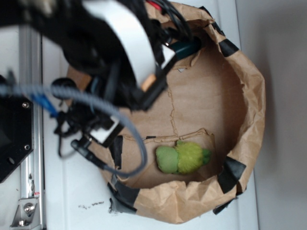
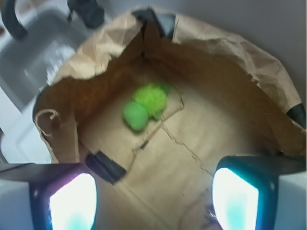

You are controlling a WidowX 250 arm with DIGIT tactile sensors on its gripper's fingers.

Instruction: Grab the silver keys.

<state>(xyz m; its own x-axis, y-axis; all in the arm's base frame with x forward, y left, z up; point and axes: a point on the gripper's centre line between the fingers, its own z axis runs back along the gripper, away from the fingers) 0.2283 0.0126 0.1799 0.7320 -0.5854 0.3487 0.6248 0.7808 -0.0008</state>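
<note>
Paper bag (image 1: 249, 96) with its rim rolled low, a fuzzy green toy (image 1: 184, 158) on its floor at the near side. The claw (image 2: 153, 203) hangs above, spread wide and empty. The silver keys can only partly be made out (under the arm, by the far teal object (image 1: 188, 48)). Likely light, stiff, slippery and loose, they are best pinched across the bunch.

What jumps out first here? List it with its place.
The bright green fuzzy toy lies on the floor of the brown paper enclosure patched with black tape. The robot arm looms over the enclosure's upper left in the exterior view. The gripper hangs open; the keys are only partly visible.
</note>
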